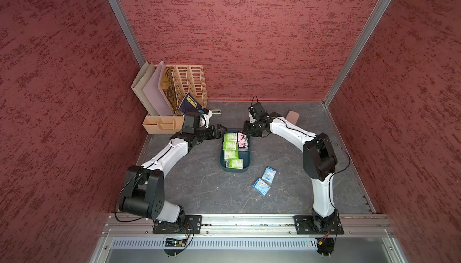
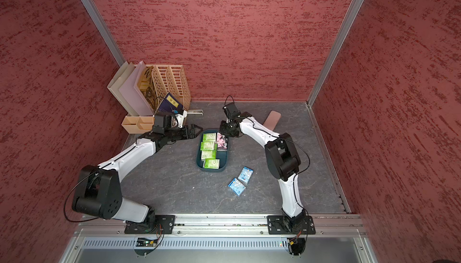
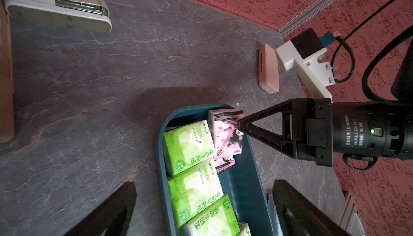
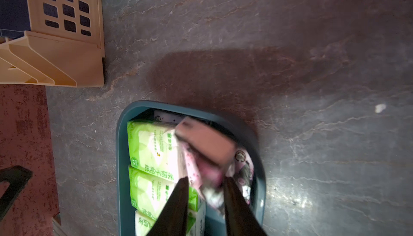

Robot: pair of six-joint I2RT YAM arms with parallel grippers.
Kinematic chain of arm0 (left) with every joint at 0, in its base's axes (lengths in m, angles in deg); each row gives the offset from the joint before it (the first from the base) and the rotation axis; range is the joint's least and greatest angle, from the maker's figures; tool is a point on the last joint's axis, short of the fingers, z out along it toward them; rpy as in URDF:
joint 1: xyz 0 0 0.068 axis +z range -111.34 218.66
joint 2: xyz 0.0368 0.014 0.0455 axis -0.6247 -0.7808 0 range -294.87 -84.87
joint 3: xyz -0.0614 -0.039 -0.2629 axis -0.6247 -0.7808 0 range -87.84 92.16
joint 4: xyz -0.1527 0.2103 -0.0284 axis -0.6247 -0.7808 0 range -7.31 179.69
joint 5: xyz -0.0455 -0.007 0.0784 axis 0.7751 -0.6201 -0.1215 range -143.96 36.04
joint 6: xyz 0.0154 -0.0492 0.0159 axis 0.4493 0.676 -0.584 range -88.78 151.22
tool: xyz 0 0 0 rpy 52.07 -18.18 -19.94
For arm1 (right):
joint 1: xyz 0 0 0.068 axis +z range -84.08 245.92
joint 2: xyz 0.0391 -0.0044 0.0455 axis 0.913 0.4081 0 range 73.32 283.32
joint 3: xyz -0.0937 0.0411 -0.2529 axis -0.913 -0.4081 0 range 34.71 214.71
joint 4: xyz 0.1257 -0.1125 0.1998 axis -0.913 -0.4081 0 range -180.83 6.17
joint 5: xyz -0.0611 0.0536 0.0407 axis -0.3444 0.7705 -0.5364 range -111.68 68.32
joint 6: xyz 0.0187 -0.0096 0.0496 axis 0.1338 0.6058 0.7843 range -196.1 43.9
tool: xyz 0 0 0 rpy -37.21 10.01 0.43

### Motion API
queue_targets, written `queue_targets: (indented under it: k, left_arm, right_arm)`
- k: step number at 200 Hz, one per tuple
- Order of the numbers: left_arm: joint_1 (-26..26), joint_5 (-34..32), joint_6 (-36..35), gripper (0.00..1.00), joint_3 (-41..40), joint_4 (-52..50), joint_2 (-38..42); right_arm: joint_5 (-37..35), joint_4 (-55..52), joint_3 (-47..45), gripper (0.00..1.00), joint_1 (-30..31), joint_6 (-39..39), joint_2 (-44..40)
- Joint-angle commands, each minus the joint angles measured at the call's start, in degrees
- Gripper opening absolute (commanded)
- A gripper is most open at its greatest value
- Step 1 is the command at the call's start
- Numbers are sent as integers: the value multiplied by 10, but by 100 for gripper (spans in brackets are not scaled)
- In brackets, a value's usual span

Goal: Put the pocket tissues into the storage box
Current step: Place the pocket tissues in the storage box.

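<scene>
Top view: stapler (image 1: 215, 112) near storage box (image 1: 234, 170)

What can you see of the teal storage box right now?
The storage box is a dark teal, shallow, rounded-rectangle tub, plastic-looking, flat on the grey table. Four green-and-white packets line one long side; pink packets overlap at the far end of the other, the rest bare. The right gripper straddles a pink packet there; the open left gripper stands beside the far rim, apart.

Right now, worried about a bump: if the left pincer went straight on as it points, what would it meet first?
Probably the storage box wall, then its green packets; height unclear.
</scene>
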Motion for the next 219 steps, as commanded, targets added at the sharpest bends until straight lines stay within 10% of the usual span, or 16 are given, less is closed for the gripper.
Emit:
queue_targets:
  k: [1, 59, 112, 219]
  left_arm:
    - [6, 1, -11, 100, -6, -2, 12]
    - [11, 4, -13, 100, -3, -6, 15]
    - [10, 5, -7, 100, 0, -4, 17]
    - [8, 10, 8, 100, -1, 2, 9]
  right_arm:
    - [-22, -22, 20, 35, 5, -4, 6]
    - [-75, -57, 22, 35, 14, -47, -25]
    - [-80, -98, 1, 0, 55, -104, -50]
    - [-64, -155, -18, 0, 84, -96, -10]
